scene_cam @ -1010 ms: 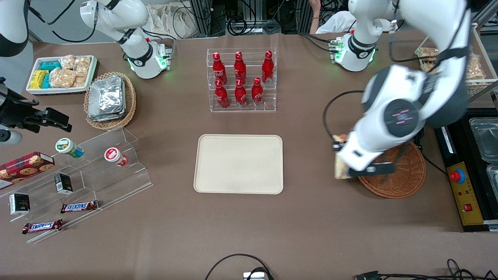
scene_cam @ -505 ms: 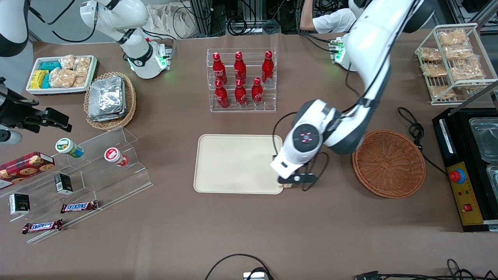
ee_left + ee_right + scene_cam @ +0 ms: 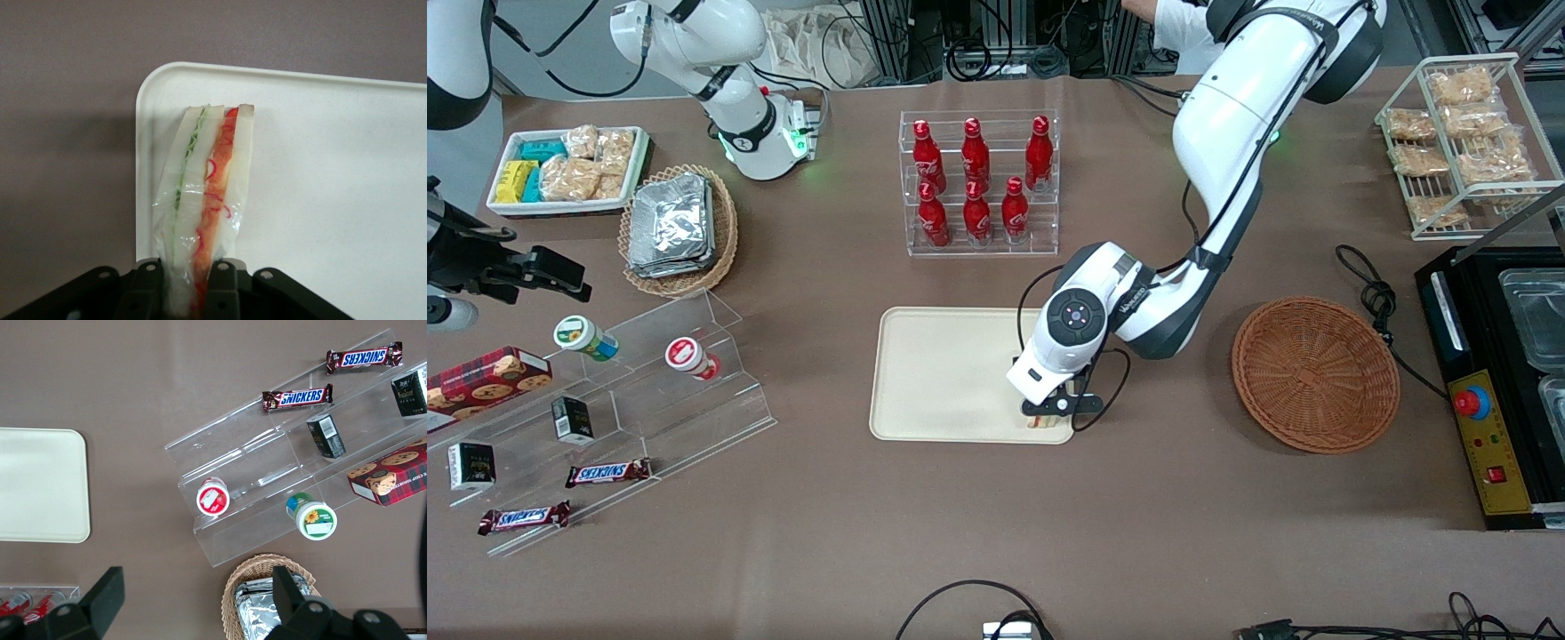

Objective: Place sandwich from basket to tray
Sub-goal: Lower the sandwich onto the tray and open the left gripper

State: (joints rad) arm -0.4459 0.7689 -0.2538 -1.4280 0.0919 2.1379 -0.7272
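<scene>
Tray (image 3: 951, 373): cream, rectangular, mid-table, slightly toward table's front edge.
Sandwich (image 3: 207, 193): plastic-wrapped wedge, green and orange-red filling edge showing; held on edge over tray's corner nearest front camera on working arm's side; lower tip at or just above tray surface, contact not discernible.
Gripper (image 3: 1047, 414): over same tray corner; fingers (image 3: 148, 293) clamped on sandwich's upper end.
Basket (image 3: 1314, 373): reddish-brown wicker, on table toward working arm's end, well apart from tray.
</scene>
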